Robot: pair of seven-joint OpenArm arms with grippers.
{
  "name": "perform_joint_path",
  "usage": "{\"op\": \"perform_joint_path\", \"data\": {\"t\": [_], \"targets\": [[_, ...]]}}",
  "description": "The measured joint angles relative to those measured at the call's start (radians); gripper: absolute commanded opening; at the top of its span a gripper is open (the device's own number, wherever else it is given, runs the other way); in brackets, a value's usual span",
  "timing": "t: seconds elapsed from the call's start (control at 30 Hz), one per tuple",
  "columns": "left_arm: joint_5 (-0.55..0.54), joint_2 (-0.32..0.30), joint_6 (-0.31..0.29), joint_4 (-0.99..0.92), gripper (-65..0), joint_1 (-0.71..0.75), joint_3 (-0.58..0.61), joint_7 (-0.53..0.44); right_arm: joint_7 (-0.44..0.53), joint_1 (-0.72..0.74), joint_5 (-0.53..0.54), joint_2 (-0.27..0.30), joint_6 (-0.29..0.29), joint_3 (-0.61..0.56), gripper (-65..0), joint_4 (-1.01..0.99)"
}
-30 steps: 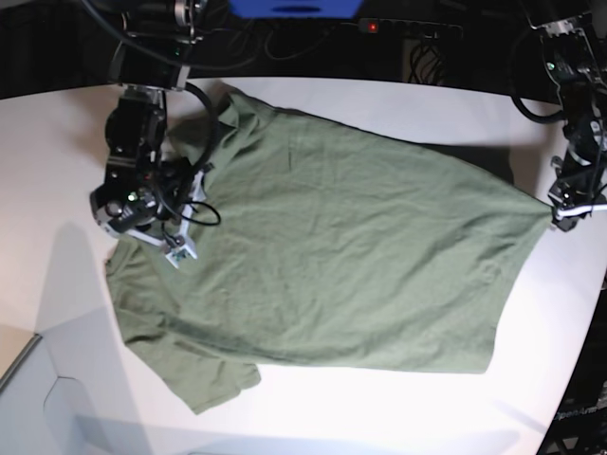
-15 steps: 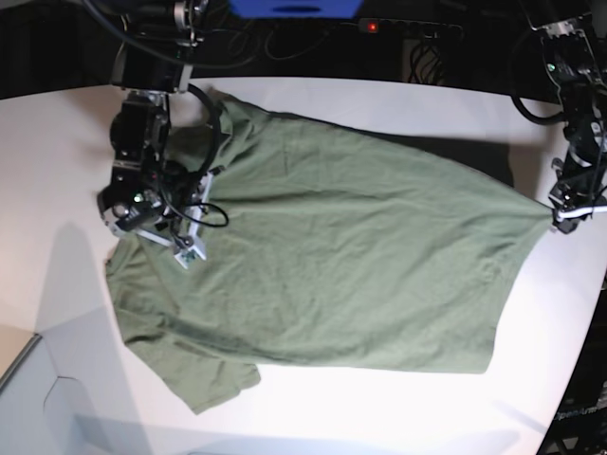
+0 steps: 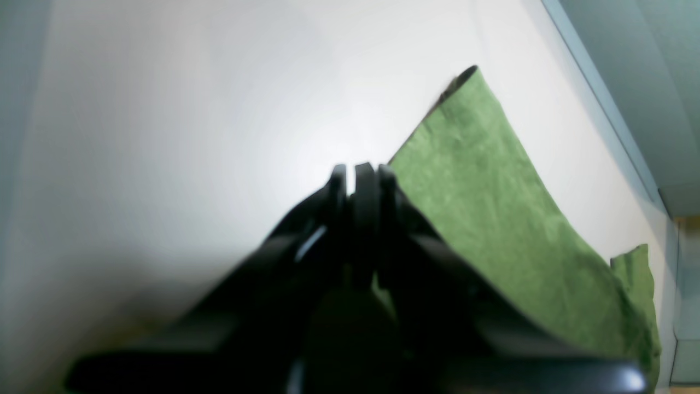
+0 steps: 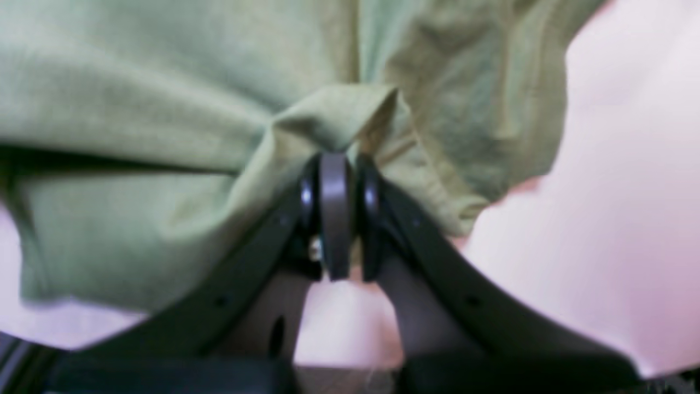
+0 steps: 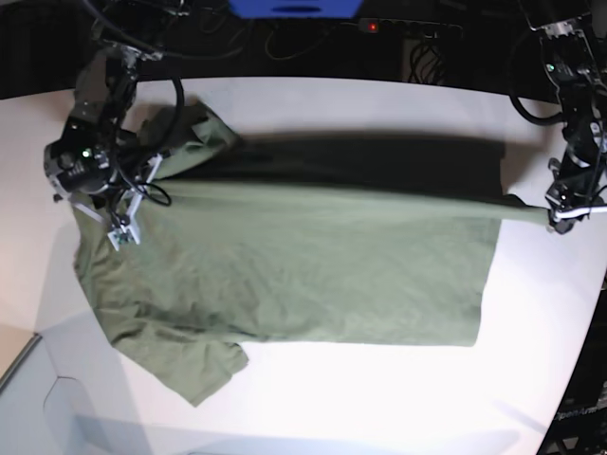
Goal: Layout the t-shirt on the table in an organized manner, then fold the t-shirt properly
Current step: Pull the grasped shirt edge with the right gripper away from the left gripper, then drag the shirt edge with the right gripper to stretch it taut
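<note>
Two clamps | left jaws [image 5: 553,218] and right jaws [image 5: 116,230] pinch t-shirt [image 5: 313,275] | stretch taut between jaws, then lower evenly onto counter [image 5: 379,398]

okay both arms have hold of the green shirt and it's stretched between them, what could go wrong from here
1. The right gripper pinches only a small bunched fold of the t-shirt; under tension the cloth could slip out of the jaws.
2. The left gripper holds a corner at the rim of the table, so releasing there may let that end hang off.
3. The lower sleeve lies crumpled near the front edge and may stay folded under, spoiling the layout.
</note>
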Motion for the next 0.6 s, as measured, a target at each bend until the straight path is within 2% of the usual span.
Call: {"op": "perform_joint_path", "data": {"t": [0.13, 0.3, 0.4, 0.5, 0.6], "targets": [[0.001, 0.003, 0.000, 0.000, -64.9, -0.017, 0.004, 0.002, -0.009, -0.025, 0.000, -0.003, 0.000, -0.004, -63.7, -0.018], [0.003, 0.002, 0.000, 0.000, -64.9, -0.028, 0.005, -0.013, -0.010, -0.010, -0.008, 0.001, 0.000, 0.003, -45.2, -0.032], [0.005, -0.001, 0.002, 0.000, -64.9, -0.025, 0.002, -0.013, -0.022, -0.033, -0.024, 0.006, 0.000, 0.006, -37.0, -0.016], [0.004, -0.001, 0.001, 0.000, -64.9, -0.021, 0.002, -0.013, -0.017, -0.071, -0.023, 0.002, 0.000, 0.006, -33.6, 0.032], [0.006, -0.001, 0.002, 0.000, -64.9, -0.016, 0.000, -0.013, -0.024, -0.095, -0.023, -0.007, 0.000, 0.006, -33.6, 0.068]]}}
